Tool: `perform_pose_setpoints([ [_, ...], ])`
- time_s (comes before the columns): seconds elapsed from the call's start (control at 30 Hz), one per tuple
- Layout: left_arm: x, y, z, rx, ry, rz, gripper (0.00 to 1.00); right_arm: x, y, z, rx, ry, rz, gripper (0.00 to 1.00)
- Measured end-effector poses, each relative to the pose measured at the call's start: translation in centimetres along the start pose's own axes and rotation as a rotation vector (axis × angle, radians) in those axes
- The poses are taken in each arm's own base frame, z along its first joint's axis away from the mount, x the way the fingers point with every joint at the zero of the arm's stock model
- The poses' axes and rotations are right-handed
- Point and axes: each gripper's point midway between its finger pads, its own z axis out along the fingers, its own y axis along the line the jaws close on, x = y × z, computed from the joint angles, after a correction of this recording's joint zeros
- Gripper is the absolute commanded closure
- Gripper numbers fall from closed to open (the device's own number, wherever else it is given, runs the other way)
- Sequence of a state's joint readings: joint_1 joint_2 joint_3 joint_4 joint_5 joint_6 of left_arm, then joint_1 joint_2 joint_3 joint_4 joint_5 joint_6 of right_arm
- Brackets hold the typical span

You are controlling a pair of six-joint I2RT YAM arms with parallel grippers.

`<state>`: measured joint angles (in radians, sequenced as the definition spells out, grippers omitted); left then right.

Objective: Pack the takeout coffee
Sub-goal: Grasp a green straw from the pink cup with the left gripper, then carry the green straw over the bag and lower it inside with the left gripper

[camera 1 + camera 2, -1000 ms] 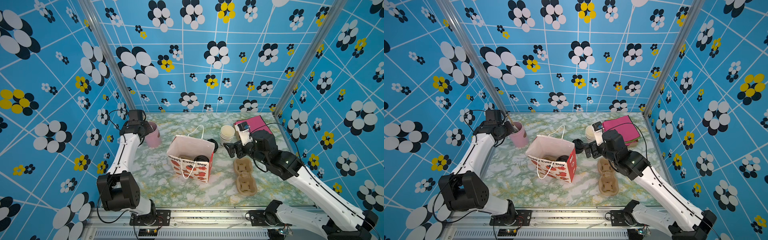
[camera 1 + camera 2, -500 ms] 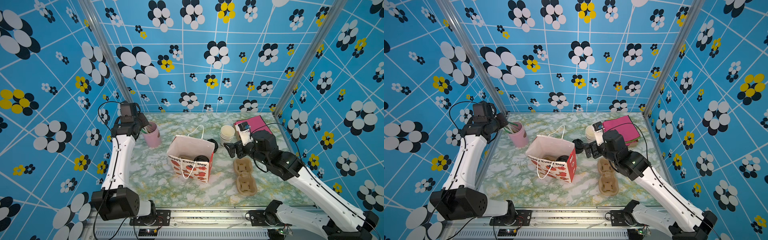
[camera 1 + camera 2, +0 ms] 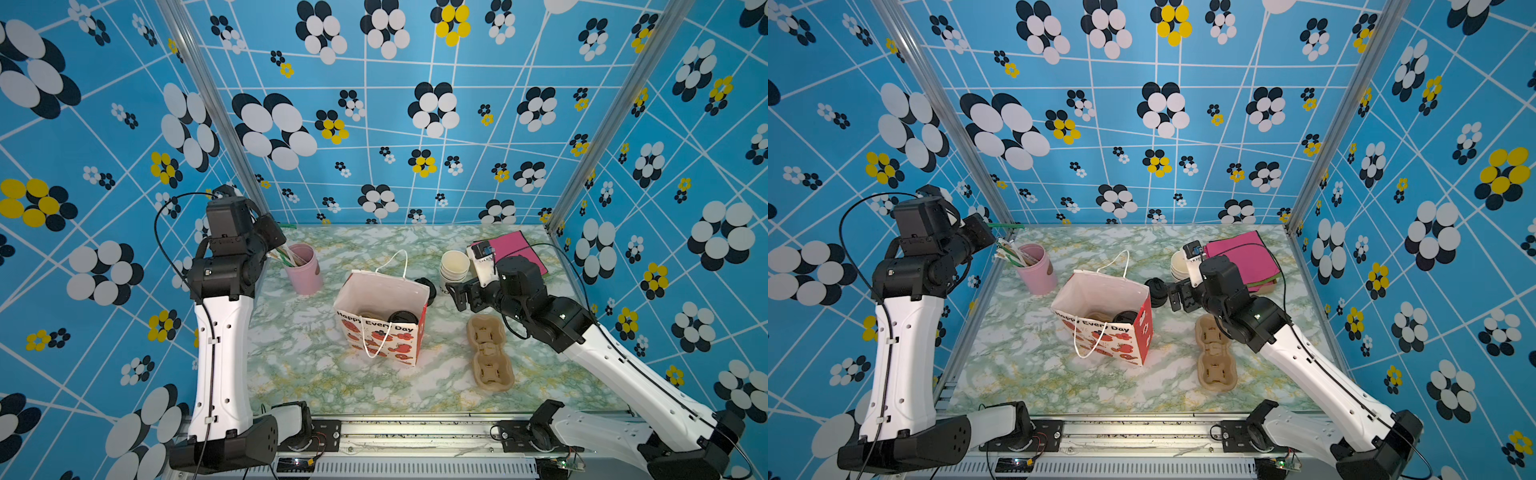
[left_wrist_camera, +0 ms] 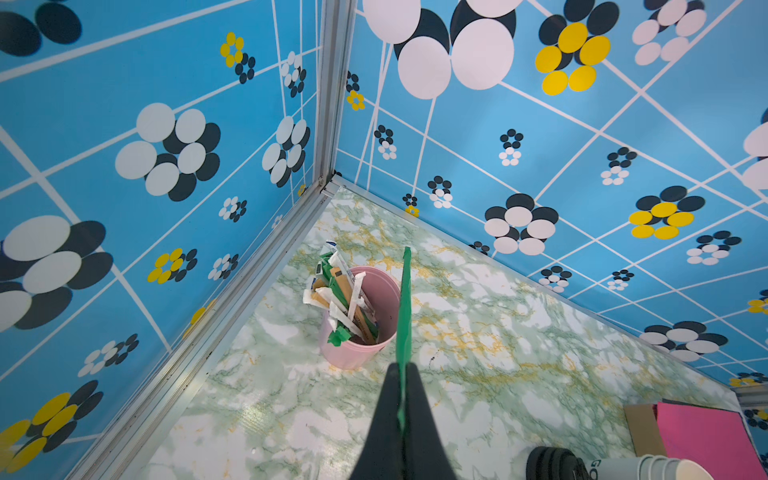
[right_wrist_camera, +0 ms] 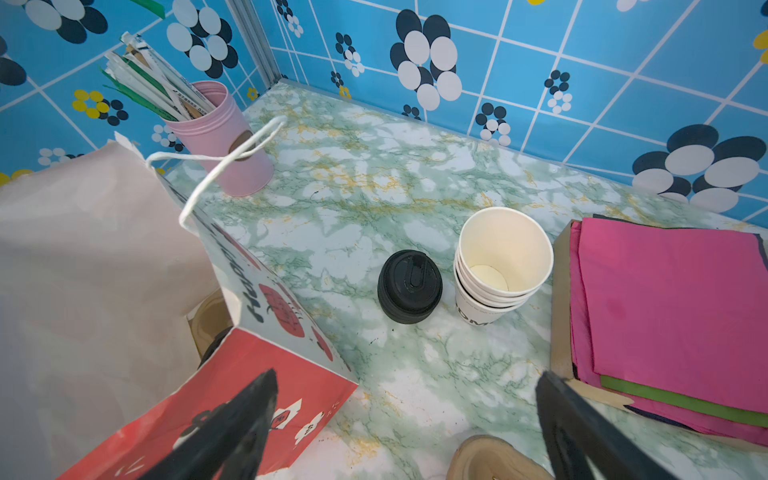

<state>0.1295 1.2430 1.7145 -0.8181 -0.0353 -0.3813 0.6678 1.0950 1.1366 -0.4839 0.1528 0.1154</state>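
Glossy marbled tabletop (image 4: 498,353); left pincer (image 4: 401,370) pinching slim green straw (image 4: 404,316).

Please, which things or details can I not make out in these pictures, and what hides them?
White paper takeout coffee cup inside the printed paper bag: both top views show only its round black lid; the bag's walls hide the body.
Dark lettering on the stacked lidless white cups: right wrist view, turned away, only partly readable.
Thin green strip in the shut left gripper: left wrist view, seen edge-on, any print unreadable.
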Motion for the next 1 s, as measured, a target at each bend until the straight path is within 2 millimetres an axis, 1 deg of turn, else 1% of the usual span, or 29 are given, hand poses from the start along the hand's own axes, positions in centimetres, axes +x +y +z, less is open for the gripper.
perform_pose_setpoints([
  [0.1, -0.7, -1.0, -1.8, 0.033, -0.015, 0.005, 1.00, -0.1, -0.6, 0.1, 0.019, -0.001, 0.013, 0.01],
  [0.23, -0.5, -2.8, -4.0, 0.097, -0.012, 0.026, 1.00, -0.2, -1.3, 0.2, 0.041, -0.006, 0.035, 0.01],
  [0.47, 1.6, -6.1, -7.6, 0.253, 0.037, 0.070, 1.00, 0.1, -1.8, 0.4, 0.054, -0.005, 0.055, 0.01],
  [0.63, 3.4, -7.5, -9.1, 0.325, 0.101, 0.103, 1.00, 0.2, -2.1, 0.5, 0.061, -0.003, 0.058, 0.01],
  [0.77, 5.0, -8.4, -9.8, 0.372, 0.167, 0.124, 1.00, 1.0, -2.3, 0.9, 0.070, 0.013, 0.061, 0.01],
  [0.83, 5.6, -8.7, -10.5, 0.393, 0.197, 0.132, 1.00, 1.3, -2.5, 1.0, 0.075, 0.022, 0.063, 0.01],
  [1.0, 6.0, -9.4, -12.7, 0.438, 0.241, 0.145, 1.00, 1.4, -2.7, 1.1, 0.080, 0.024, 0.065, 0.01],
])
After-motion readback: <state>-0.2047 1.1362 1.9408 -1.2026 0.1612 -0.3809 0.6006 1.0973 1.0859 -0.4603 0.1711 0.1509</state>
